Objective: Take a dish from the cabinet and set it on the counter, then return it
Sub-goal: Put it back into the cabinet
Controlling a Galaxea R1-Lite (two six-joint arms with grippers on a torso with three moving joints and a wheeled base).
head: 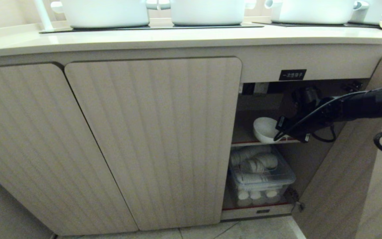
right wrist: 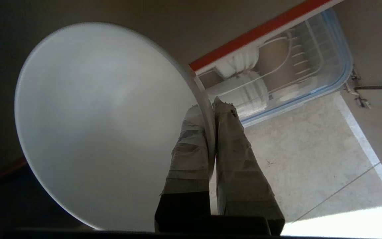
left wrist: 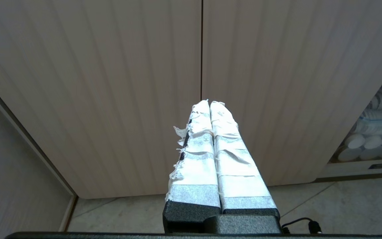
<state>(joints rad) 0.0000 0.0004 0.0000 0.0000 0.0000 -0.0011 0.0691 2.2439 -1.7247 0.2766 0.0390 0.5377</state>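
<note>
The right gripper (right wrist: 215, 104), its two fingers wrapped in wrinkled white tape, is clamping the rim of the small, glossy white round bowl (right wrist: 101, 122) — one finger inside the wall, the other outside. In the head view the right gripper (head: 282, 131) is reaching into the open compartment of the low beige wood-grain cabinet (head: 151, 139), and the bowl (head: 264, 129) is sitting tilted at the upper shelf, its smooth hollow turned toward the opening. That shelf is showing a thin red front edge (head: 244, 143). Below it, a clear plastic lidded box (head: 260, 179) with rounded corners is holding stacks of ribbed white cups. A small black label with white characters (head: 292, 74) is sitting above the opening, and the fluted door (head: 343, 172) is standing swung out to the right. Over the cabinet, the smooth cream countertop (head: 177, 38) is carrying large white pots (head: 207, 11) on black cooktop panels.

The left gripper (left wrist: 210, 103), likewise taped, is hanging with its fingers pressed together before the closed fluted doors — near the pale tiled floor (left wrist: 343, 205).
</note>
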